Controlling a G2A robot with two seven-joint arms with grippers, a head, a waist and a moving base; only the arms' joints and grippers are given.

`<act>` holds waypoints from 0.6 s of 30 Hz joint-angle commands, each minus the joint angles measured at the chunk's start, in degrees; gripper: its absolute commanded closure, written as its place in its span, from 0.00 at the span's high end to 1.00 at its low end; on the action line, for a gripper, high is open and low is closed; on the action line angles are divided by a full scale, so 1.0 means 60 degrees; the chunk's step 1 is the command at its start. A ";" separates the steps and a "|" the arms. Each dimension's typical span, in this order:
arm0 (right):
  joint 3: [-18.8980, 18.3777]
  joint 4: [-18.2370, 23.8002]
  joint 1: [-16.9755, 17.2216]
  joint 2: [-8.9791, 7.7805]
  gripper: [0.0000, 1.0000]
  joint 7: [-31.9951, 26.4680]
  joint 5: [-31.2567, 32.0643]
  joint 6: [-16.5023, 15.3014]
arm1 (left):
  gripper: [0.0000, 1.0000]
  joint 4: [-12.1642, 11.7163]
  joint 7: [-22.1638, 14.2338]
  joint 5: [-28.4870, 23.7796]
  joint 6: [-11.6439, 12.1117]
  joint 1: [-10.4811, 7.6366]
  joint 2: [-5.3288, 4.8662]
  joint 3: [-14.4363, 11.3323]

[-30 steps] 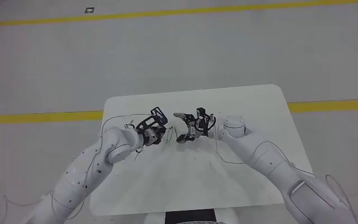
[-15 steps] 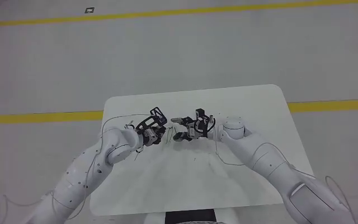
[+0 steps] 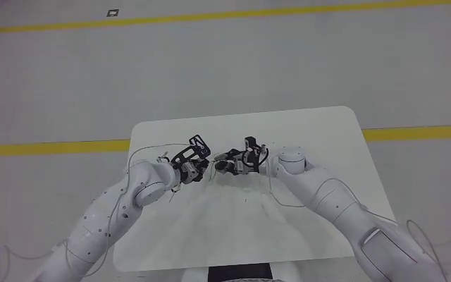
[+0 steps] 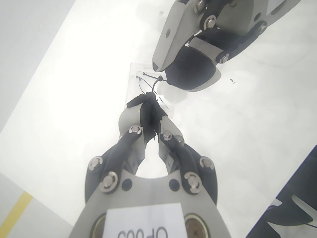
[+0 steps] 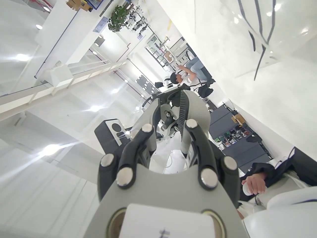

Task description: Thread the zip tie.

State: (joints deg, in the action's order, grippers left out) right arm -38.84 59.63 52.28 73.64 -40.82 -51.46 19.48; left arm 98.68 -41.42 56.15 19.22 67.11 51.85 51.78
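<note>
A thin black zip tie (image 4: 154, 85) hangs between my two grippers above the white table (image 3: 310, 134). My left gripper (image 4: 148, 100) is shut on one bent part of it, its pads wrapped in black tape. My right gripper (image 4: 162, 75) faces it tip to tip and is closing on the tie's other end (image 4: 161, 78). In the top view the left gripper (image 3: 199, 167) and the right gripper (image 3: 220, 163) almost touch near the table's middle. The right wrist view has the right gripper (image 5: 179, 91) with its fingers still a little apart.
A clear plastic sheet (image 4: 132, 75) lies on the table under the grippers, with another black zip tie (image 5: 257, 25) on it. Thin cables trail from both arms across the table. A person's hand (image 5: 252, 184) rests well off to the side.
My right gripper has moved left toward the left gripper and its spread fingers are closing on the zip tie. The left arm has stayed put.
</note>
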 commanded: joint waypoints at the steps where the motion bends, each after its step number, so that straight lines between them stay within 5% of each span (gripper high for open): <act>1: 0.0007 -0.0035 -0.0022 0.0032 0.15 -0.0009 0.0024 0.0000 | 0.00 0.0000 0.0000 0.0000 0.0000 0.0000 0.0000 0.0000; 18: -0.0009 -0.0327 -0.0165 0.0267 0.11 -0.0133 0.0298 0.0000 | 0.00 0.0000 0.0000 0.0000 0.0000 0.0000 0.0000 0.0000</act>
State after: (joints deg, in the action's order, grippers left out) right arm -38.89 57.76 51.32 75.19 -41.60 -49.72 19.48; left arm 98.68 -41.42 56.16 19.22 67.11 51.85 51.78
